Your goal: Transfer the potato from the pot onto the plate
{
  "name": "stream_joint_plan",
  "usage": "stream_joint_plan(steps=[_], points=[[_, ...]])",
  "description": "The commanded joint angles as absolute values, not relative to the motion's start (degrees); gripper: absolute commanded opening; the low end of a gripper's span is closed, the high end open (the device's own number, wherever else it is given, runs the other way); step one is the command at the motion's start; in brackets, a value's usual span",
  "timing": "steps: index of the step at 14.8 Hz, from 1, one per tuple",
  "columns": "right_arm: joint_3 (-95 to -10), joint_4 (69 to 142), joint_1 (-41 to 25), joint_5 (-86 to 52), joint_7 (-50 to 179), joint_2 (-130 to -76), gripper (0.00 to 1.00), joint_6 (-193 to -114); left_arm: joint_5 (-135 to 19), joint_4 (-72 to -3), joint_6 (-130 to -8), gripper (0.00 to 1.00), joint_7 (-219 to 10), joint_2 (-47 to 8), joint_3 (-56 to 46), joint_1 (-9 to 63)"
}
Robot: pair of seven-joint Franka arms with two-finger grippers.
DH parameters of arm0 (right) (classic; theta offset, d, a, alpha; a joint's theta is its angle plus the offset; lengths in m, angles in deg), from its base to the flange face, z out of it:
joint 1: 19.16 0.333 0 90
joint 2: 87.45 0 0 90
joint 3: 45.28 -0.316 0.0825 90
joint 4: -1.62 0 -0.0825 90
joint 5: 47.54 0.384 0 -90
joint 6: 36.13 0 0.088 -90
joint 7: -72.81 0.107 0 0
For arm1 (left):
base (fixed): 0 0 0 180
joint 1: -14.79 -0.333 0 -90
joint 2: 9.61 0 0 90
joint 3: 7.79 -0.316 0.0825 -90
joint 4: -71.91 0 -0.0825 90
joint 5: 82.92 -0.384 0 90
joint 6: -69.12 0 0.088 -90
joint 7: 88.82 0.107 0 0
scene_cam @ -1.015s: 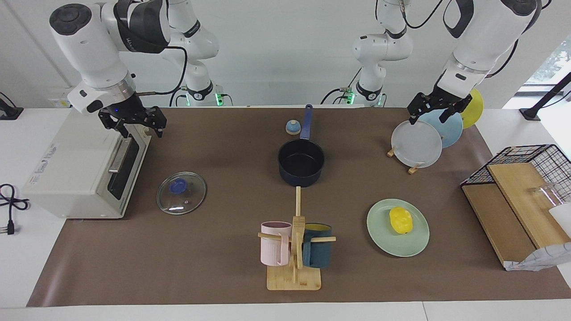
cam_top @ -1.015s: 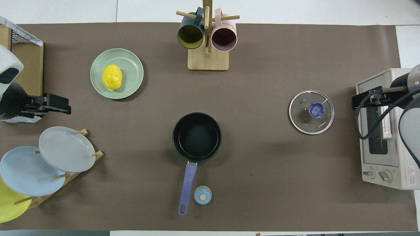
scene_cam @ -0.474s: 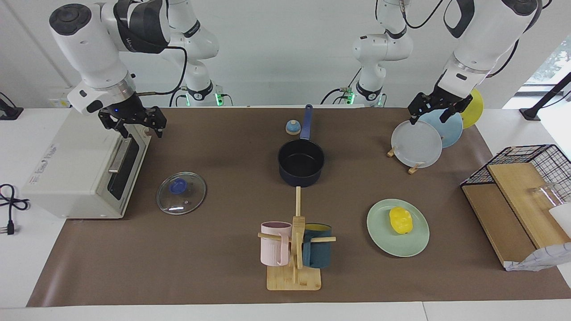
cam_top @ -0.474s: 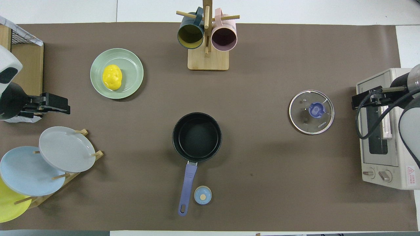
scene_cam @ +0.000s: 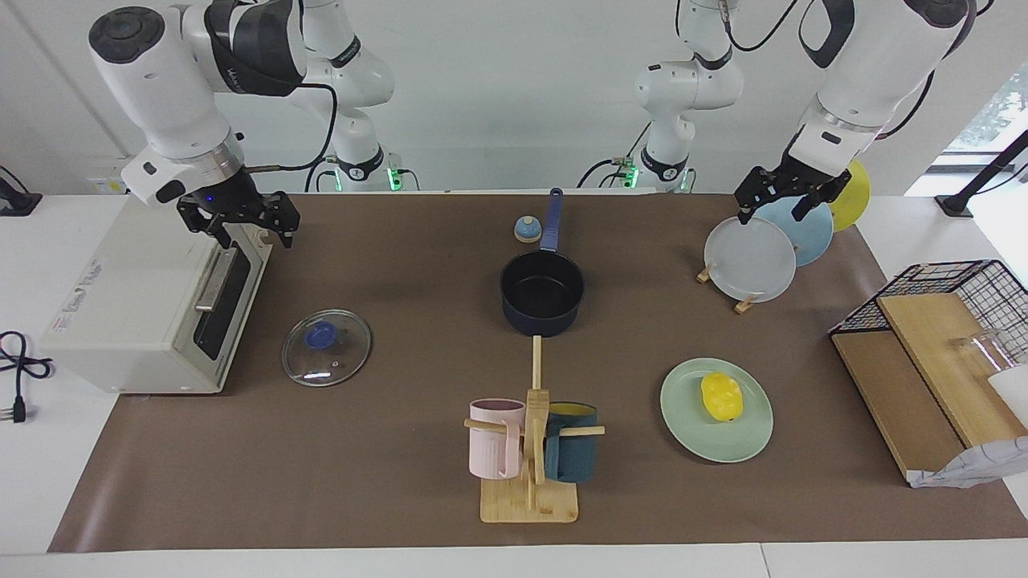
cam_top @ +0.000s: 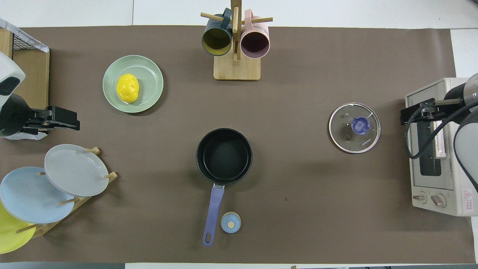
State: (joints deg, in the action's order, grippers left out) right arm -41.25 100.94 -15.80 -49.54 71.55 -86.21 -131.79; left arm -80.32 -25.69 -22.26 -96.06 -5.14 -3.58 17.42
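Two open, empty grippers hang at the table's ends: the left gripper [scene_cam: 785, 201] over the plate rack [scene_cam: 743, 303] near the robots' edge, the right gripper [scene_cam: 245, 218] over the toaster oven [scene_cam: 144, 305], where that arm waits. Between them, mid-table, the pot [scene_cam: 542, 293] stands empty, its handle pointing toward the robots' edge. Farther out, toward the left arm's end, the plate [scene_cam: 687, 429] lies flat, and the potato [scene_cam: 721, 396] rests on it, its long axis running roughly from the robots' edge to the outer edge. From the left gripper, the closer of the two, the potato lies outward and below. The transfer looks complete, so I judge no further grasp is needed.
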Motion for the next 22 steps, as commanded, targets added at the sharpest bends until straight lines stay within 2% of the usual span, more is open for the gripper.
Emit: stream_joint_plan(steps=[1,15,19,22], points=[[-41.1,101.4,-15.8,-48.8,72.5,-85.8,1.00,-131.9,-79.8,-26.3,-21.5,1.00,-96.3,-4.0,-3.5,16.9],[-41.1,100.7,-15.8,-48.8,72.5,-85.9,1.00,-133.9,-79.7,-26.3,-21.5,1.00,-96.3,-4.0,-3.5,16.9],[-40.5,97.3,-16.0,-48.8,72.4,-86.2,1.00,-129.0,-79.8,-26.3,-21.5,1.00,-96.3,-4.0,-3.5,16.9],[-40.5,97.1,-16.0,-48.9,72.4,-86.0,1.00,-128.9,-79.7,-26.3,-21.5,1.00,-96.3,-4.0,-3.5,16.9]])
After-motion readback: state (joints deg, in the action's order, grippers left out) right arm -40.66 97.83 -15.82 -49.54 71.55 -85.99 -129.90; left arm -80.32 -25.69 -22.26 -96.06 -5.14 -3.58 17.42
